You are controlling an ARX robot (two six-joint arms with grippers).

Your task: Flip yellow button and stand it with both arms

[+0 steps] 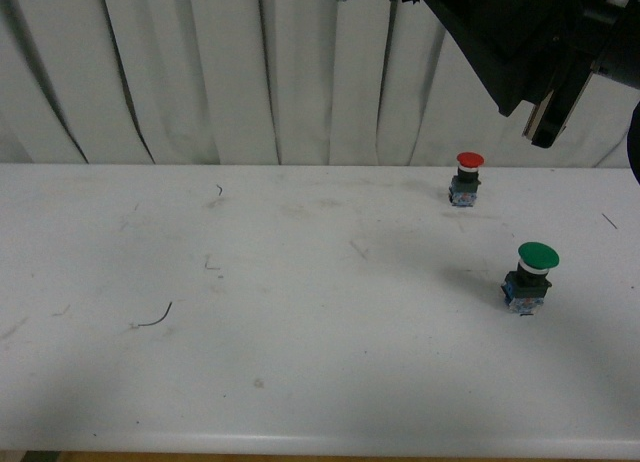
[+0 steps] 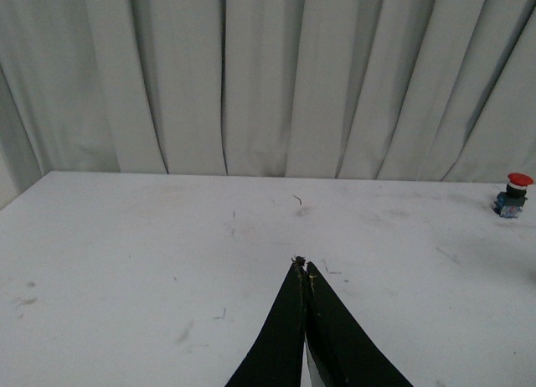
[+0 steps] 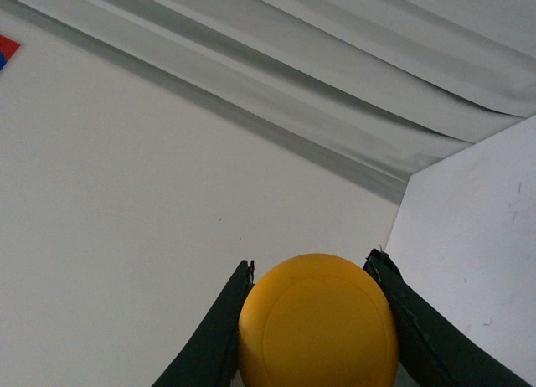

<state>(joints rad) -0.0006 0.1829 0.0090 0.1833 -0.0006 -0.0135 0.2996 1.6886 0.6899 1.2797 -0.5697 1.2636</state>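
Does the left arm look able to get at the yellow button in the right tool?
Probably yes: the yellow button sits clamped in the raised right tool, body exposed, nothing between. The left tool is shut, so must open first.

Right wrist view: round-capped yellow-orange plastic push-button (image 3: 316, 320) cropped by the frame edge, body hidden behind its cap; black right claw (image 3: 311, 260) clamping it likewise cropped. Front view: bulky black right arm (image 1: 520, 52) cut off at two edges. Left wrist view: black left claw (image 2: 303, 263) shows its tips only
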